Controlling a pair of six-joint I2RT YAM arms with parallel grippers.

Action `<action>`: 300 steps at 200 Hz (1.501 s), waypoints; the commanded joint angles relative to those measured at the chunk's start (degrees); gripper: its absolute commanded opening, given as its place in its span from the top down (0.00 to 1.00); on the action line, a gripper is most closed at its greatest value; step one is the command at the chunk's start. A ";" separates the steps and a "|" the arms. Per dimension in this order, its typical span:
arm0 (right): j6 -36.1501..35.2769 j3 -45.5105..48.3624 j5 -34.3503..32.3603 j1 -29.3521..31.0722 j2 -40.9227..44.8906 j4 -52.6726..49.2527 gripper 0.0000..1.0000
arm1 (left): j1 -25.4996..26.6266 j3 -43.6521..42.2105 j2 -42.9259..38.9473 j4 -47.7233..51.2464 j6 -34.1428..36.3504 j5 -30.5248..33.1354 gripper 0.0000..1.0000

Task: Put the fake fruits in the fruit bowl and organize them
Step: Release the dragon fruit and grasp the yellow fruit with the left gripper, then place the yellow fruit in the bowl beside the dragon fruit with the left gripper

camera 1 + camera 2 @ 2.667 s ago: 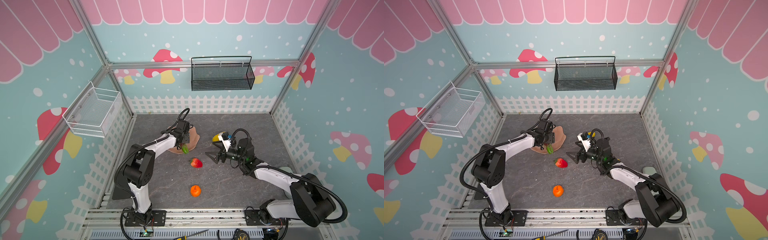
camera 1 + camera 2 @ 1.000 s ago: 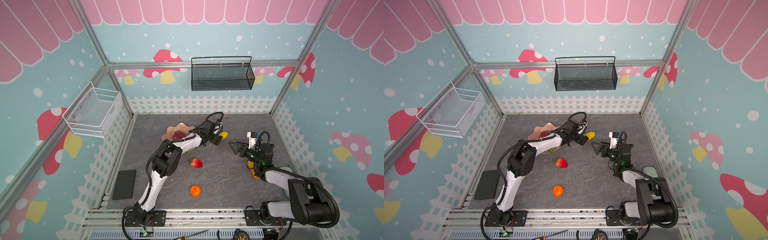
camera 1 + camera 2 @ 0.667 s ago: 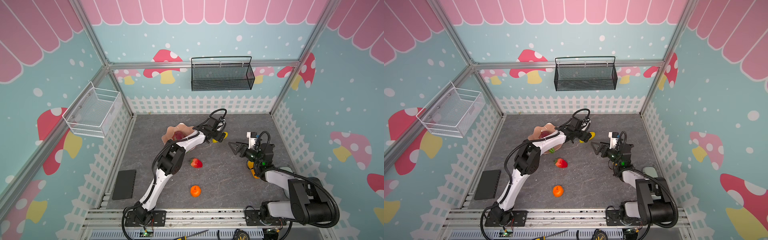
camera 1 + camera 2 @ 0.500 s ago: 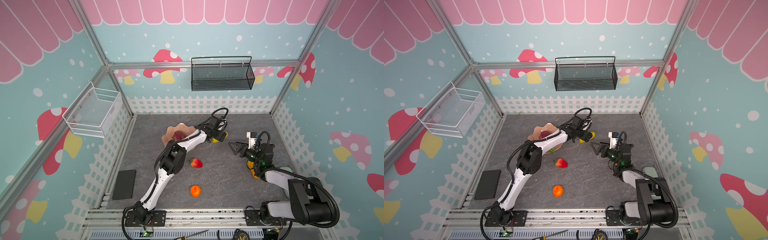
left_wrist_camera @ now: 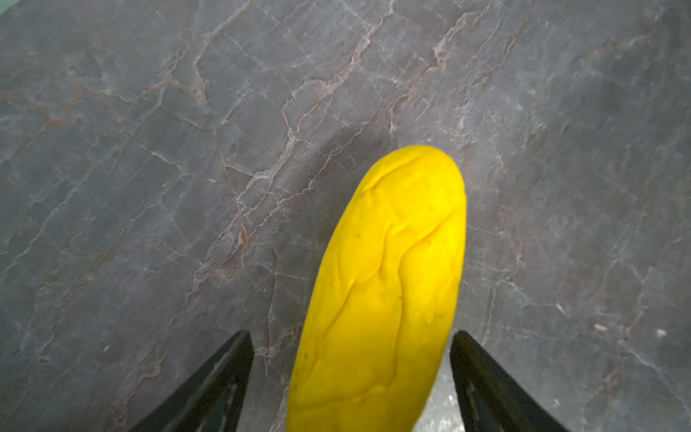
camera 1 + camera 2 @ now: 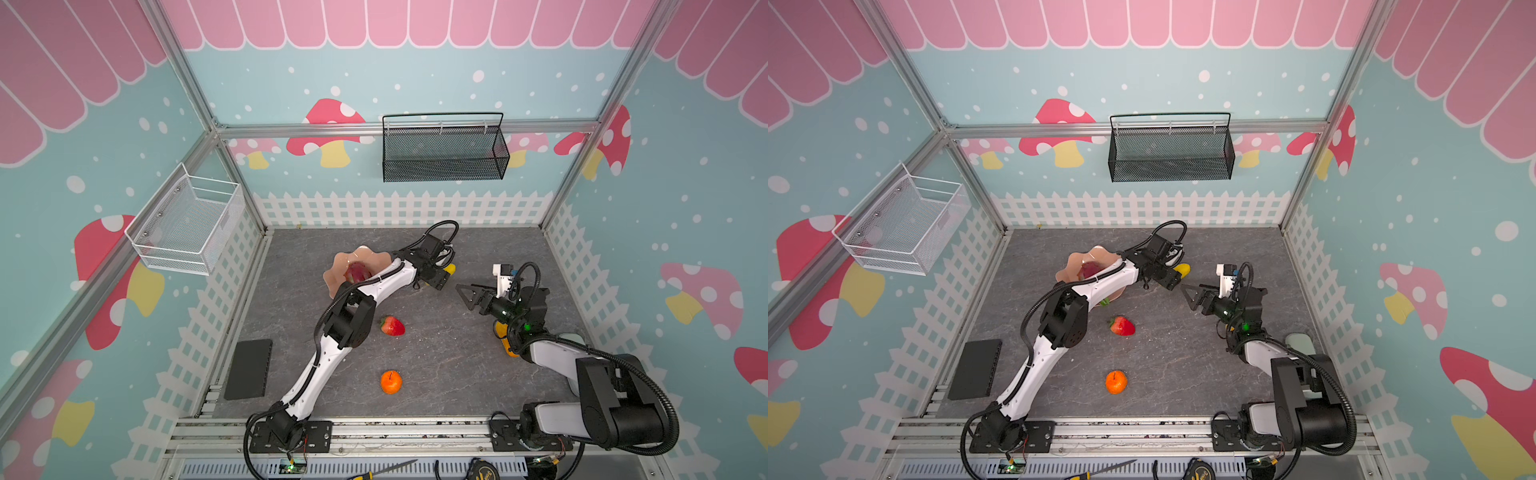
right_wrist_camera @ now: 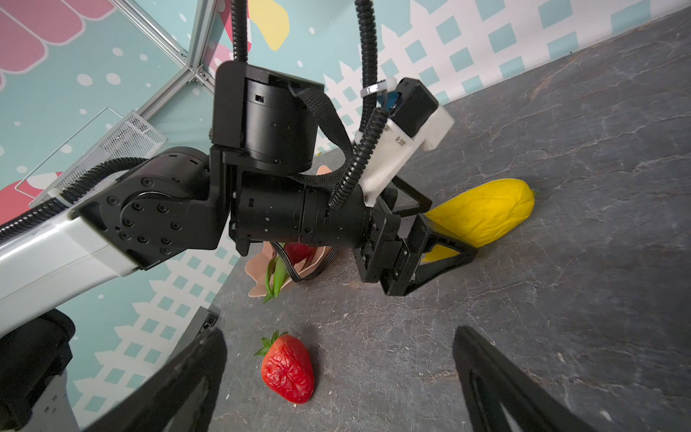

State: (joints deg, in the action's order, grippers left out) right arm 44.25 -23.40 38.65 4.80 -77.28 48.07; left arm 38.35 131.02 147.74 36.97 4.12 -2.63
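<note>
Fruit: yellow oblong plastic fruit point(image 5: 381, 291) lies on the table at three o'clock of the glossy peach-pink scalloped bowl point(image 6: 365, 253), not in it.
Change: left gripper point(image 5: 350, 336) has swung over from the bowl, jaws narrowing astride the fruit, not clamped yet.
Meaning: a pick-up is coming, I reckon.
Right gripper point(image 7: 336, 336): wide open, empty.
Surface: grey veined tabletop point(image 6: 436, 374), teal mushroom-print walls point(image 6: 270, 91).

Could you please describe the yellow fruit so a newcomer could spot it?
Below the black mesh basket on the back wall, on the grey floor right of the peach bowl, the yellow fruit lies between the left hand's fingers. Unlike the red strawberry, it is long and plain yellow.
</note>
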 commanded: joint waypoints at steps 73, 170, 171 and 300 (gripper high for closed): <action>-0.40 -0.88 0.81 -0.36 -0.67 0.95 0.02 | 0.35 2.41 -1.44 3.30 2.39 -3.21 0.60; -21.62 -10.88 6.34 16.44 0.84 -10.67 0.02 | -9.23 -58.69 -50.63 -20.41 -19.93 17.20 0.62; -21.68 -10.92 6.56 16.59 0.74 -10.70 0.02 | -9.38 -59.30 -51.02 -20.38 -20.20 17.43 0.62; -26.92 -14.27 8.84 22.62 -1.55 -14.66 0.02 | -22.08 -65.54 -51.54 -16.17 -29.33 16.72 0.60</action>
State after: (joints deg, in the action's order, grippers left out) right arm 19.42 -36.40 47.53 27.11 -78.81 34.65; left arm 16.69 62.11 93.69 19.88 -23.38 14.79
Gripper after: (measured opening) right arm 0.979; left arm 0.393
